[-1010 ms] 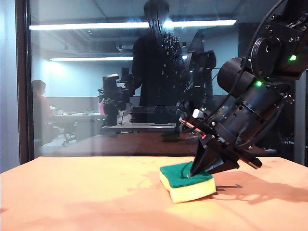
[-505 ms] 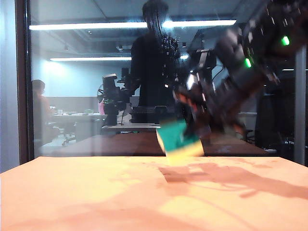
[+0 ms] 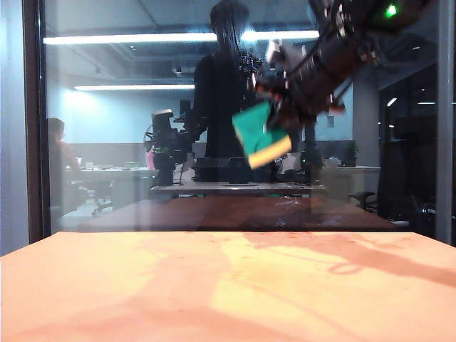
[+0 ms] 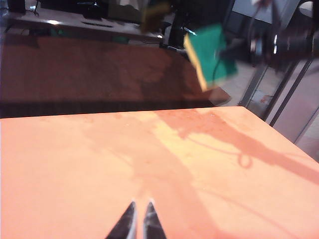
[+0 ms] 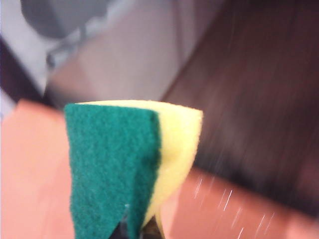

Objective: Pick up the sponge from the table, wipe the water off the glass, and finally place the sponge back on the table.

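Exterior view: the pale yellow foam sponge with a green scouring layer [image 3: 262, 137] is seen upper centre of the frame, clamped in the closed right gripper [image 3: 285, 122], well above the matte orange-tan table [image 3: 142, 285] and close in front of the large upright clear glass [image 3: 128, 142]. Its long axis is tilted, the green face turned toward the camera side and the yellow foam toward the lower right. The glass lies directly beyond the sponge, so the coming wipe is judged to turn on pressing it forward; water drops can be made out on the pane. The left gripper [image 4: 138, 221] is held well above the table near the bottom of its frame, nearly closed and empty, much farther from the sponge.
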You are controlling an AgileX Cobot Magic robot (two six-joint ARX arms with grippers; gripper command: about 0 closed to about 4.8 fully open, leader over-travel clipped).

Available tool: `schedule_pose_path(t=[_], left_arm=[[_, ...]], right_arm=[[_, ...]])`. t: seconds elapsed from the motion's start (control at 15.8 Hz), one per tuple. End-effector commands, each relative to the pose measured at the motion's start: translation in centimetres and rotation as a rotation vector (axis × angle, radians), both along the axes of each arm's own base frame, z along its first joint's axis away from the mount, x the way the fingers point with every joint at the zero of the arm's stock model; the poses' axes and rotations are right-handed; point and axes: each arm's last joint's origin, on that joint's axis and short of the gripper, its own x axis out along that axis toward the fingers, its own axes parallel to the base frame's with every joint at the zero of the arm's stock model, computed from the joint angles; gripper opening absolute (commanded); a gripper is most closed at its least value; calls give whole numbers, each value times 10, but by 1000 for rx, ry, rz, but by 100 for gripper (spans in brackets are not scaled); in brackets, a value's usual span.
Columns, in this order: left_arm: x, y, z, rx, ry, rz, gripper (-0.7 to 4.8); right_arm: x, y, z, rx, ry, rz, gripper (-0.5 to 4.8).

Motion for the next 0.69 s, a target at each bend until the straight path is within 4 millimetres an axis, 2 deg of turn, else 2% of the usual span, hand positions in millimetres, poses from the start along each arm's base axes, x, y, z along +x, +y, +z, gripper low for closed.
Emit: schedule_pose_path(t=[0.06, 0.51, 0.69], left_arm=[[0, 0, 4, 2, -34, 3, 25], [1, 2, 7, 29, -78, 62, 25], [1, 2, 7, 29, -77, 62, 25]], right_arm=[[10, -9, 25, 21, -186, -35, -9], [24, -35, 58, 93, -534, -51, -9], [40, -32, 74, 110, -574, -14, -9]])
